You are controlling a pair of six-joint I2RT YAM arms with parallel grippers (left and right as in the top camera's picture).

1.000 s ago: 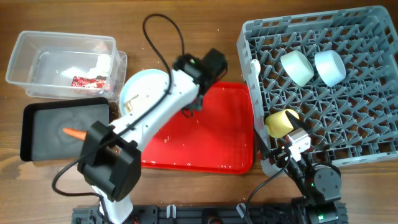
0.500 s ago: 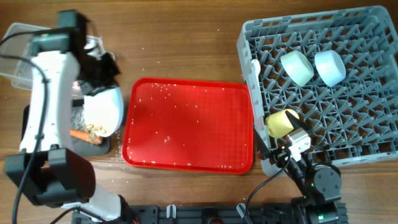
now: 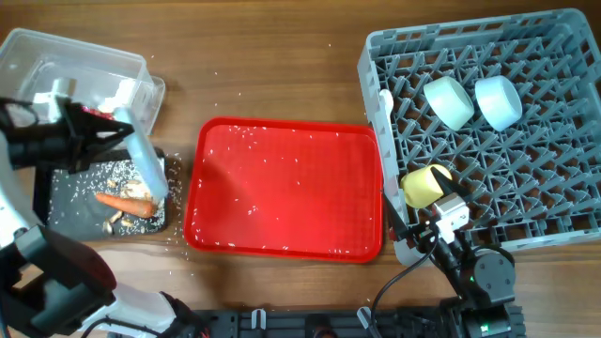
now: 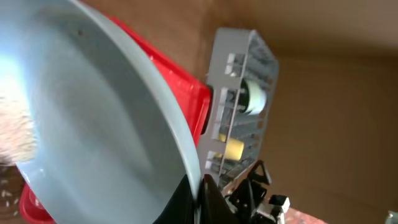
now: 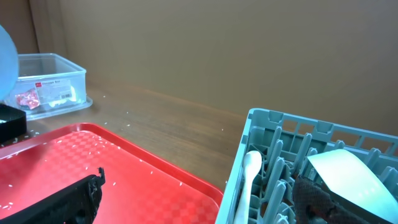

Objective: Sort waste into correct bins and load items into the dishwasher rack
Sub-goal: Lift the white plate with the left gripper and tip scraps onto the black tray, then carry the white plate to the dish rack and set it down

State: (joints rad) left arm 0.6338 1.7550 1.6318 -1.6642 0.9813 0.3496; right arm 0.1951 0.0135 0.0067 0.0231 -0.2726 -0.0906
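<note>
My left gripper (image 3: 111, 131) is shut on the rim of the round pale blue plate (image 3: 146, 167) and holds it steeply tilted over the black tray (image 3: 56, 192). An orange carrot (image 3: 125, 201) and whitish rice crumbs (image 3: 113, 174) lie in that tray. In the left wrist view the plate (image 4: 93, 124) fills the left half of the frame, its rim pinched between my fingers (image 4: 214, 202). The grey rack (image 3: 554, 66) holds two pale blue bowls (image 3: 448, 101), a yellow cup (image 3: 427, 185) and a white spoon (image 5: 249, 168). My right gripper (image 5: 205, 208) is open and empty at the rack's near left corner.
The clear tub (image 3: 56, 56) stands at the back left, partly behind my left arm, with a red wrapper (image 5: 29, 96) inside. The flat red tray (image 3: 286, 188) lies in the middle with scattered crumbs on it. Loose crumbs dot the wood around it.
My left arm has swung left with the plate from the red tray to above the black tray and tipped it steeply. Crumbs now lie in the black tray. The right arm has not moved.
</note>
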